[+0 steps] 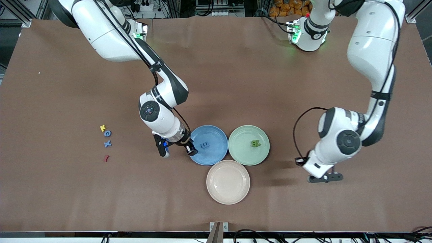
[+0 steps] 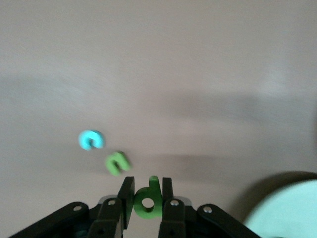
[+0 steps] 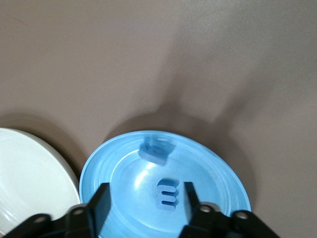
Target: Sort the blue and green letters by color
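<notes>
My right gripper hangs open over the blue plate, at the rim toward the right arm's end. A blue m lies flat in that plate, and a second blue letter shows blurred over the plate near the m. My left gripper is shut on a green p, low over the table toward the left arm's end. A green u and a blue letter lie on the cloth close by. One green letter rests in the green plate.
A pale pink plate stands nearer the front camera, touching the other two. Toward the right arm's end lie a yellow k, a blue c, a blue x and a dark red squiggle in a short column.
</notes>
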